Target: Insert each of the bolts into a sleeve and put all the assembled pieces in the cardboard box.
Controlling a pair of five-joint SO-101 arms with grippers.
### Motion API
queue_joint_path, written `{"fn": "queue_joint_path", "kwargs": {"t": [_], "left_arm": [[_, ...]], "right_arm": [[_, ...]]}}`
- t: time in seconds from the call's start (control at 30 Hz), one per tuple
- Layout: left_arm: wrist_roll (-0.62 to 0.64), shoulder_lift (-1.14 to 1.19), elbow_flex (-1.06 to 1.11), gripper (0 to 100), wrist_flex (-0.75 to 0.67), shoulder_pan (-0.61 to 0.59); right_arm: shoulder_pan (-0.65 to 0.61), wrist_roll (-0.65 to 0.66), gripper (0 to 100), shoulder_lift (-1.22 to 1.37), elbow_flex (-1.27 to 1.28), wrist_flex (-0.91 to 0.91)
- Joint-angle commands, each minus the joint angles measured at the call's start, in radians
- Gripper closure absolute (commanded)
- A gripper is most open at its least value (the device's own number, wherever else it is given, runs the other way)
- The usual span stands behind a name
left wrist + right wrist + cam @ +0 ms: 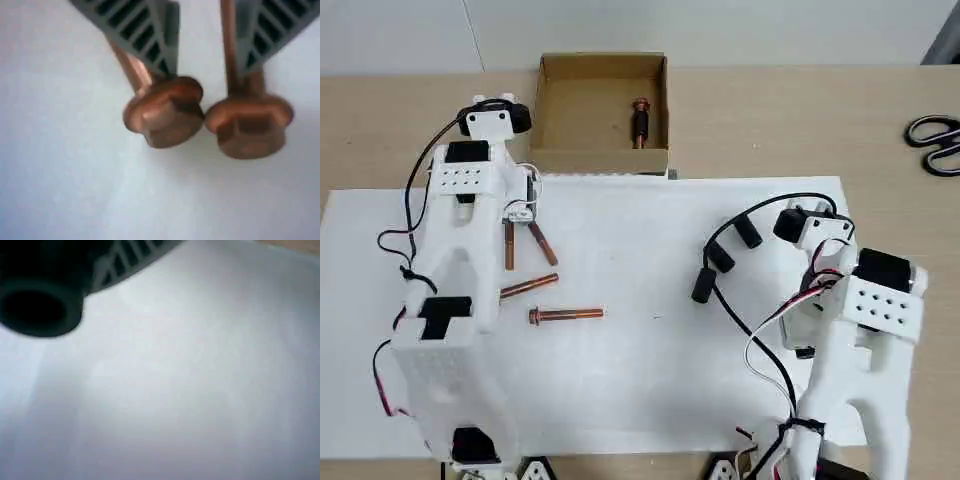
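Overhead view of a wooden table (pixel 770 110) with a white sheet (pixel 650 380) spread over it and two white robot arms, one down the left of the frame, one at the lower right. An open cardboard box (pixel 552 110) sits at the top centre, just beyond the sheet's far edge. Inside it, towards its right side, lies one assembled piece (pixel 640 122) — a copper bolt in a dark sleeve. The left claw (pixel 205 70) hangs low over the sheet at centre left of the overhead frame, its grey ribbed fingers (pixel 145 35) apart and clamped on nothing. In the left wrist view two copper bolts lie on the sheet beneath it, hexagonal heads towards the camera. The first bolt (pixel 162 112) has its shaft passing behind one finger, and the second bolt (pixel 249 125) has its shaft running up the gap, close against the other finger. Two further bolts lie on the sheet below these in the overhead frame: a slanted bolt (pixel 529 287) beside the left arm and a level bolt (pixel 566 315) just below it. At right of centre three loose black sleeves (pixel 720 257) lie in a slanting line near the right arm's black cable. In the right wrist view a hollow-ended sleeve (pixel 40 310) sits at the upper left, right beside the right claw (pixel 95 280) — whether that claw is apart or together cannot be told. Scissors (pixel 935 143) rest on the bare table at the right edge.
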Motion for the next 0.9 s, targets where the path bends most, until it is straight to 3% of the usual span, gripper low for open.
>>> {"fn": "queue_joint_path", "kwargs": {"t": [0.0,0.23,0.87], "left_arm": [[-0.003,0.003,-0.073,92,-0.002,-0.031],[-0.006,0.043,-0.085,92,0.026,-0.100],[0.000,0.186,-0.085,99,0.018,-0.063]], "right_arm": [[0.008,0.008,99.4,-0.022,-0.003,-0.015],[0.008,0.008,99.4,-0.021,-0.002,-0.027],[0.007,0.006,99.4,-0.021,0.000,-0.022]]}}
